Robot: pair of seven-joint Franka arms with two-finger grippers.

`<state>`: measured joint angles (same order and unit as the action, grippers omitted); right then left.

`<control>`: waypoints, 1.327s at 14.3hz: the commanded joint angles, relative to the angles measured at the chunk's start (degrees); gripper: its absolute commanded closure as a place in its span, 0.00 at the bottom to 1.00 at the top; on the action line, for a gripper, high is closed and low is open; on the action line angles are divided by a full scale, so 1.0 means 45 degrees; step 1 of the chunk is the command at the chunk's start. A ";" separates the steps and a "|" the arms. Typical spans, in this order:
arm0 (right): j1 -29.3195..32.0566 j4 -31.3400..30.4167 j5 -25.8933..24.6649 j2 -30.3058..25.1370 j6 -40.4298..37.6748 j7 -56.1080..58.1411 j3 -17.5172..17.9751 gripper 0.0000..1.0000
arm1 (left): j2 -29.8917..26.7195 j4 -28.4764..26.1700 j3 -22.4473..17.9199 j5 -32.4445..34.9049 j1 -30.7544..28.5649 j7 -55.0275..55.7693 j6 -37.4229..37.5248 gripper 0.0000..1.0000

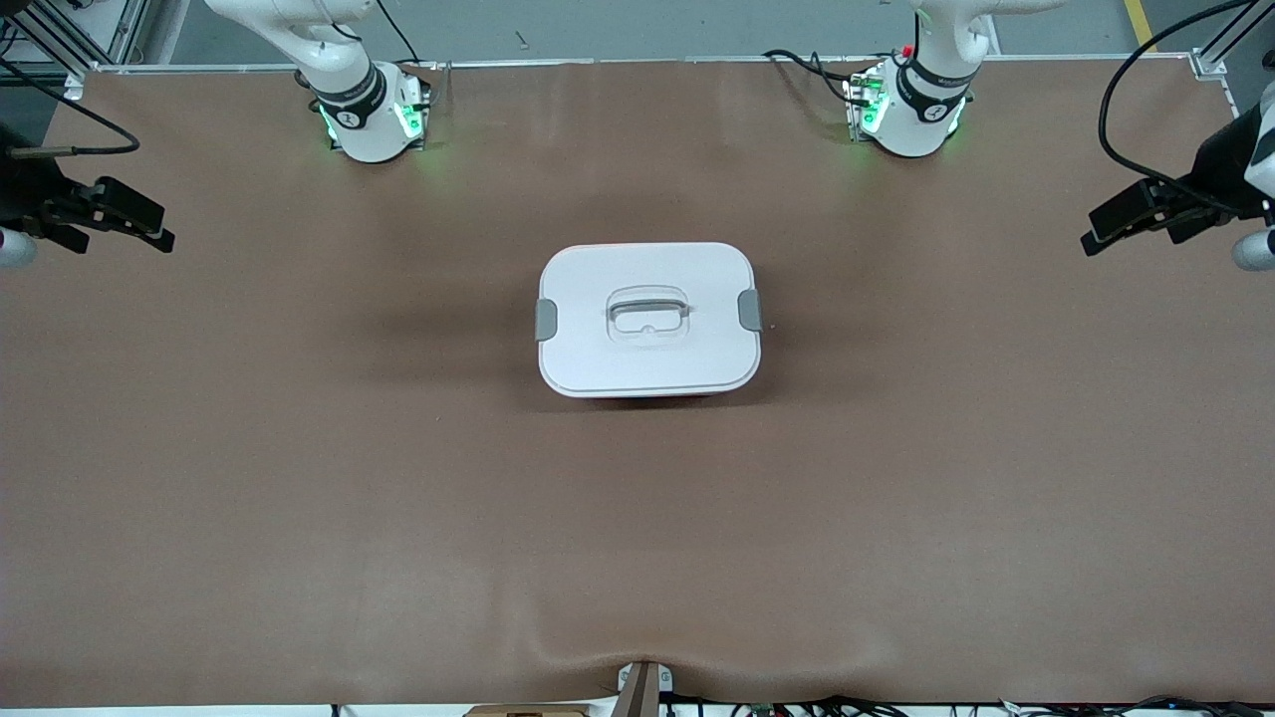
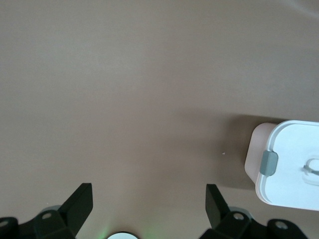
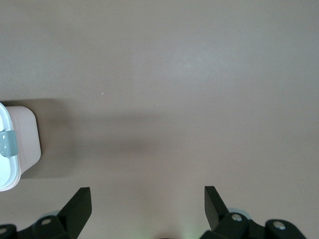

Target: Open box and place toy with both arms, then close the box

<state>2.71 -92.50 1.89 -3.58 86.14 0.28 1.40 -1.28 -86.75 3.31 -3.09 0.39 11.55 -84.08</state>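
We count one box [image 1: 648, 319], lid on, at mid-table [image 1: 299, 448]. Two grippers, left [image 2: 149, 206] and right [image 3: 148, 206], hang wide open and empty over the table's brown ends.

Left hand [image 2: 147, 201], right hand [image 3: 147, 201] agape.

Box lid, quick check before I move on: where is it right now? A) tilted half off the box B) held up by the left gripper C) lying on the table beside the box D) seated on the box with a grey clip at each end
D: the white lid sits flat on the box, grey clips at both ends; neither open gripper, left or right, touches it.
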 commanded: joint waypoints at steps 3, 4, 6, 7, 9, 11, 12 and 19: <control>0.0004 0.0145 -0.0166 -0.0043 -0.0176 0.0016 0.0002 0.00 | -0.0381 -0.0429 0.0007 0.0296 0.0050 -0.0748 -0.0104 0.00; 0.0004 0.0145 -0.0166 -0.0024 -0.0157 0.0016 0.0002 0.00 | -0.0342 -0.0409 -0.0032 0.0276 0.0050 -0.1040 -0.0124 0.00; 0.0004 0.0145 -0.0166 -0.0024 -0.0157 0.0016 0.0002 0.00 | -0.0302 -0.0409 -0.0071 0.0276 0.0012 -0.1704 -0.0260 0.00; 0.0004 0.0164 -0.0166 -0.0024 -0.0157 0.0016 0.0002 0.00 | -0.0302 -0.0409 -0.0091 0.0276 0.0011 -0.1746 -0.0280 0.00; 0.0004 0.0145 -0.0166 -0.0024 -0.0157 0.0016 0.0002 0.00 | -0.0302 -0.0429 -0.0071 0.0276 -0.0008 -0.1648 -0.0261 0.00; 0.0024 0.0145 -0.0166 -0.0024 -0.0157 0.0016 0.0002 0.00 | -0.0341 -0.0429 -0.0071 0.0296 -0.0008 -0.1688 -0.0222 0.00; 0.0024 0.0145 -0.0166 -0.0024 -0.0157 0.0016 0.0002 0.00 | -0.0341 -0.0448 -0.0071 0.0296 -0.0008 -0.1707 -0.0222 0.00; 0.0043 0.0145 -0.0166 -0.0004 -0.0157 0.0016 -0.0017 0.00 | -0.0185 -0.0429 -0.0052 0.0276 -0.0105 -0.1551 -0.0495 0.00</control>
<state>2.73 -92.50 1.89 -3.58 86.13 0.28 1.24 -1.91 -88.17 2.94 -2.99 0.33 5.16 -85.53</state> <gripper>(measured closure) 0.000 0.000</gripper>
